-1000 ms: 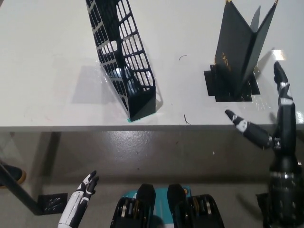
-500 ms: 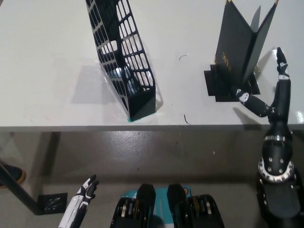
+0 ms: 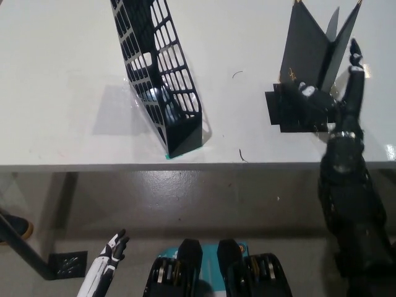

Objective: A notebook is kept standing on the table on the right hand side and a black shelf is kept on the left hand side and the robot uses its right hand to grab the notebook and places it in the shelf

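Head view, looking steeply down on a white table (image 3: 62, 80) whose near edge runs across the middle of the picture, with grey floor below it. At the far lower left, the white left hand (image 3: 113, 245) hangs low over the floor, well short of the table, resting; whether its fingers are apart or together cannot be told. On the left half of the table stands the black shelf (image 3: 162, 74), a tall lattice-sided holder, leaning with its top toward the far left and its solid base close to the near edge. Two small dark curls lie on the bare table to its right.

On the right half, the notebook (image 3: 309, 52) stands upright with its dark covers splayed in a V, gold marks on the left cover. It sits on a black patch (image 3: 281, 111) on the table. The black right hand (image 3: 334, 99) reaches up from the lower right at the notebook's base, fingers spread, one part against the near left cover and another rising beside the right cover, holding nothing yet.
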Controlling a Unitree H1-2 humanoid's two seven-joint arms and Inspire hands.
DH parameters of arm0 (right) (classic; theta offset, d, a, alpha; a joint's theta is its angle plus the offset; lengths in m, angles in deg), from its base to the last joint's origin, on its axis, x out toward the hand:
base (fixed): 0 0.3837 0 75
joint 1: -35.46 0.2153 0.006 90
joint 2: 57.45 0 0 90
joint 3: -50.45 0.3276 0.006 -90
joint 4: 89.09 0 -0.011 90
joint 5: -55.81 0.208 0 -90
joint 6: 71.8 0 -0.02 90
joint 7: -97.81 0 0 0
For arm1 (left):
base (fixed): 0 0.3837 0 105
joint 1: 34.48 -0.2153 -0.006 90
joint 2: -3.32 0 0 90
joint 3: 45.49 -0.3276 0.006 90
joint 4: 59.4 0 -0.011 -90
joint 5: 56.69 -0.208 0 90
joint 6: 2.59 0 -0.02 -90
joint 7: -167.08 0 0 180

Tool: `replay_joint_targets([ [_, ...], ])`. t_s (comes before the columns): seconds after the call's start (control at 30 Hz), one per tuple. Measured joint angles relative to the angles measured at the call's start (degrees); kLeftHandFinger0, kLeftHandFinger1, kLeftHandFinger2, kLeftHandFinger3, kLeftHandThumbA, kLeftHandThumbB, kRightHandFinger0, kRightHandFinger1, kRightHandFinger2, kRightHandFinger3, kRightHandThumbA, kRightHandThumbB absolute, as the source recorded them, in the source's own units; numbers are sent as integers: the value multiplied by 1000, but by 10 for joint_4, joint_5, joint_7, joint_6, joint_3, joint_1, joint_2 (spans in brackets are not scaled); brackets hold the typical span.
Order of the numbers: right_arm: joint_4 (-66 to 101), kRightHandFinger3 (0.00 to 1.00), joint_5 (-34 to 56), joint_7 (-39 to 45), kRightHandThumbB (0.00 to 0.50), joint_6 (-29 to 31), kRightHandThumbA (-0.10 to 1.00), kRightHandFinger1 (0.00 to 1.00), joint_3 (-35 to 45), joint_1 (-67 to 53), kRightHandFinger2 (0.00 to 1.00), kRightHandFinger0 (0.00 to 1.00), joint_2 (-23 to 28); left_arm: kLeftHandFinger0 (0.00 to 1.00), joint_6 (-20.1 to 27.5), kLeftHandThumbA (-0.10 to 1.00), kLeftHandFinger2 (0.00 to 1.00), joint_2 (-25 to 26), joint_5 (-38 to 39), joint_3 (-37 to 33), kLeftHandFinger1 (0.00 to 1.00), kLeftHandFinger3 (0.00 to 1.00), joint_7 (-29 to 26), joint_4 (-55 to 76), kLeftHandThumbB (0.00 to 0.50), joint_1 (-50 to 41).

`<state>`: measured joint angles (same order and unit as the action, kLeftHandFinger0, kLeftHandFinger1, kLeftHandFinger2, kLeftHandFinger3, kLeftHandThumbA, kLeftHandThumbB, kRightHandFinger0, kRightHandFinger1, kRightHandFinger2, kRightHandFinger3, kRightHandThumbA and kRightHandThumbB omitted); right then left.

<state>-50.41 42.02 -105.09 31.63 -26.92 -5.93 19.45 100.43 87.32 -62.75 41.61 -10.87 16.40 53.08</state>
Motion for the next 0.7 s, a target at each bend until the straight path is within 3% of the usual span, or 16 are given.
replay_joint_targets([
  [0.1,-54,1000,35,22,420,1,1000,1000,30,37,1000,1000,0,1000,0,1000,1000,-1,0,0,1000,1000,0,0,89,-2],
  [0.13,-69,1000,47,30,428,0,721,1000,43,46,1000,1000,-1,1000,0,1000,1000,-1,0,0,1000,1000,0,-1,87,-3],
  [0.17,-77,671,58,36,343,-1,217,167,56,51,385,140,-1,1000,0,1000,1000,-1,0,0,1000,1000,0,-1,82,-3],
  [0.2,-87,496,70,40,227,-3,-75,7,72,57,71,6,-2,1000,0,1000,1000,-1,0,0,1000,1000,0,-1,80,-4],
  [0.23,-95,467,79,42,147,-5,-95,1,89,61,55,1,-4,1000,0,1000,1000,-1,0,0,1000,1000,0,-1,77,-4],
  [0.27,-108,499,93,44,70,-7,-100,0,108,66,80,0,-5,1000,0,1000,1000,-1,0,0,1000,1000,0,-1,72,-4],
  [0.3,-116,505,103,45,34,-9,-100,0,122,70,198,0,-5,1000,0,1000,1000,-1,-1,0,1000,1000,0,-1,65,-4],
  [0.33,-124,429,111,46,38,-10,-100,0,135,74,352,0,-5,1000,-1,1000,1000,-1,-1,0,1000,1000,0,-1,63,-4],
  [0.37,-137,444,127,49,38,-12,-100,0,160,80,440,0,-5,1000,-1,1000,1000,-1,-1,0,1000,1000,0,-1,62,-4],
  [0.4,-146,678,139,51,38,-13,-100,0,178,85,511,0,-5,1000,-1,1000,1000,-1,-1,0,1000,1000,0,-1,61,-4],
  [0.43,-153,1000,150,52,12,-14,-100,0,194,88,520,0,-5,1000,-1,1000,1000,-1,-1,0,1000,1000,0,-1,67,-3],
  [0.53,-175,1000,185,60,43,-17,-100,14,243,99,622,0,-5,1000,-1,1000,1000,-1,-1,0,1000,1000,0,-1,95,-3],
  [0.6,-187,1000,204,62,49,-21,-100,30,265,101,644,0,-6,1000,-1,1000,1000,-1,-2,0,1000,1000,0,-1,80,-3],
  [0.63,-195,803,217,65,48,-24,-100,36,281,101,648,0,-8,1000,-1,1000,1000,-1,-2,0,1000,1000,0,-1,72,-3],
  [0.67,-198,778,225,68,48,-24,-100,54,288,102,653,0,-9,1000,-1,1000,1000,-1,-2,0,1000,1000,0,-1,71,-3],
  [0.7,-201,646,238,73,45,-23,-100,64,302,107,644,0,-9,1000,-1,1000,1000,-1,-2,0,1000,1000,0,-1,72,-3],
])
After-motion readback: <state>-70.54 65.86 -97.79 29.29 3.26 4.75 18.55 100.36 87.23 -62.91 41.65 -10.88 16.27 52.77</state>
